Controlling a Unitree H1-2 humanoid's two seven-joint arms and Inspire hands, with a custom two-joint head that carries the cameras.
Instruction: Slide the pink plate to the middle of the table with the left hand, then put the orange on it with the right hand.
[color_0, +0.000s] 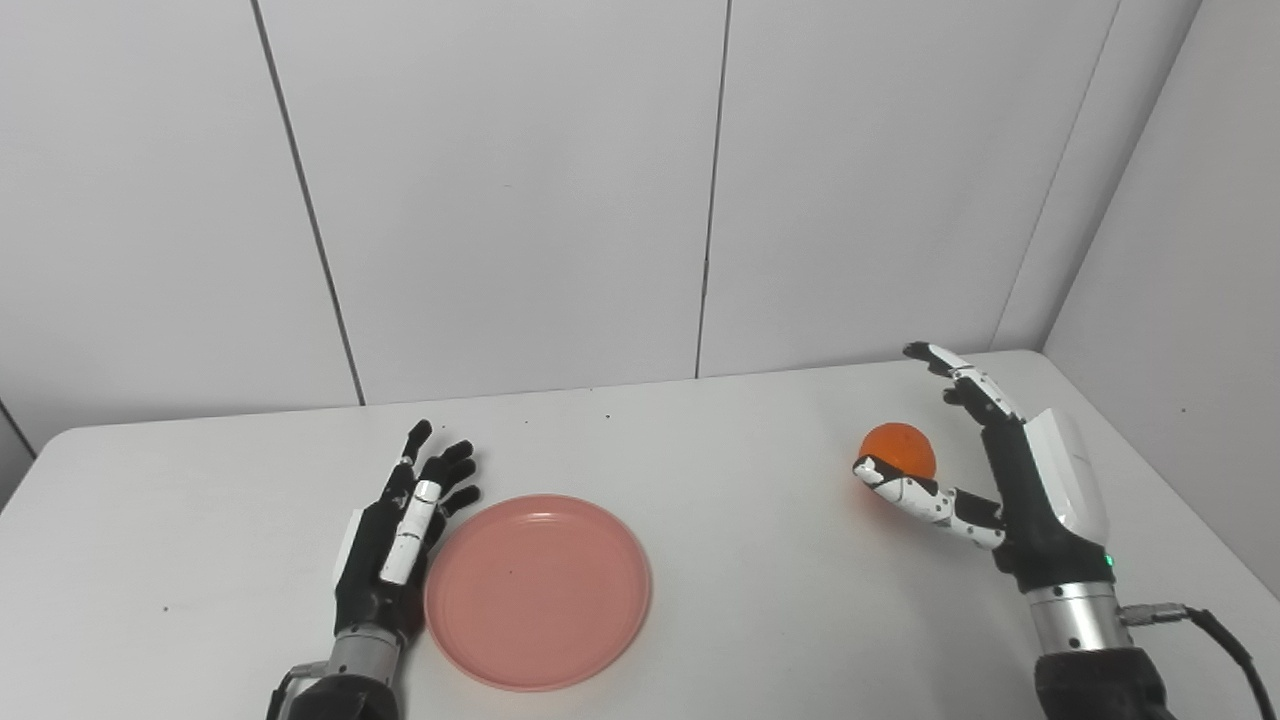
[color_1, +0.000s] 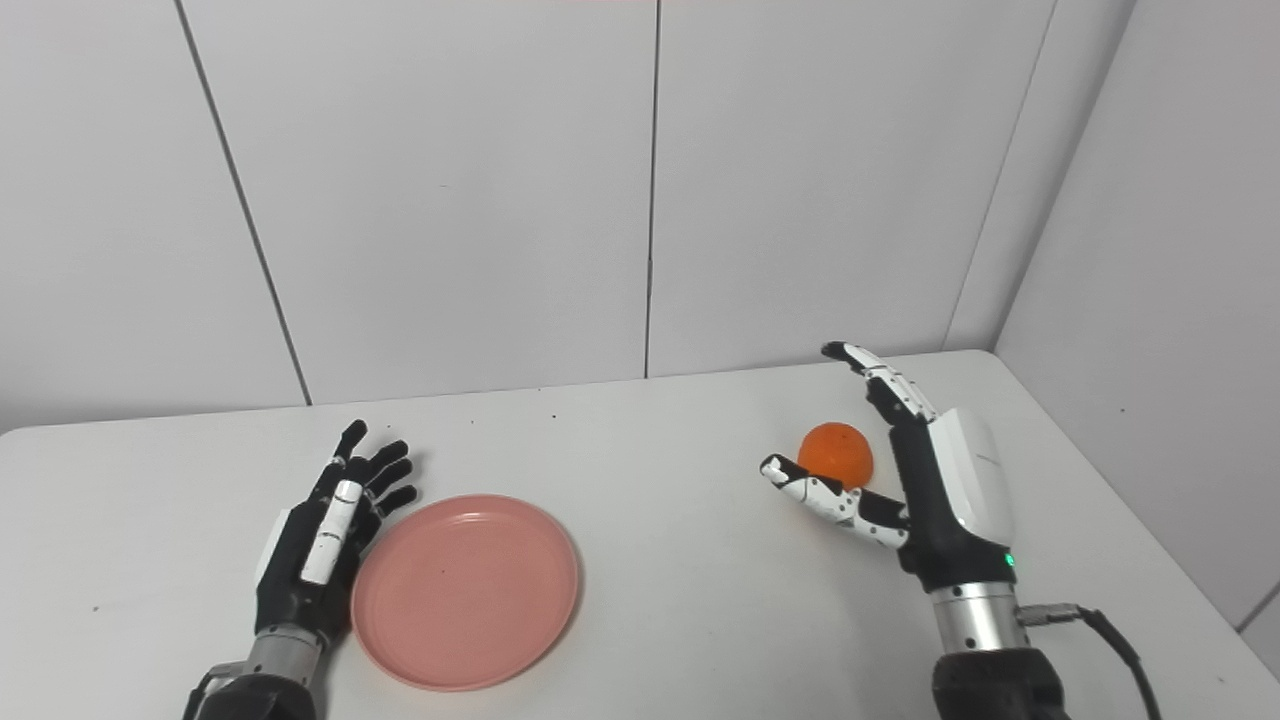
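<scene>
While the pink plate (color_0: 538, 590) lies flat on the white bench (color_0: 720, 440), left of the bench's middle and near its front edge, the left hand (color_0: 395, 530) stands on edge just beside the plate's left rim. The palm faces the plate, and the dark fingers (color_0: 447, 472) reach forward and spread a little apart, holding nothing. Whether the heel of the hand actually touches the rim cannot be told from either eye view; the two are at least very close. The plate carries nothing on it.

On the right side of the bench, well apart from the plate, sits the orange (color_1: 836, 452). The right hand (color_1: 925, 490) is set around it with the palm turned toward the fruit. Its thumb (color_1: 815, 492) crosses low in front of the orange, while its fingers (color_1: 880, 375) stretch out beyond the far side, held wide and uncurled. The orange rests on the bench between thumb and fingers rather than being gripped; a gap shows between the fruit and the outstretched fingers. A black cable (color_0: 1215, 630) runs from the right wrist toward the lower right corner. Pale wall panels (color_0: 500, 180) rise behind the bench.
</scene>
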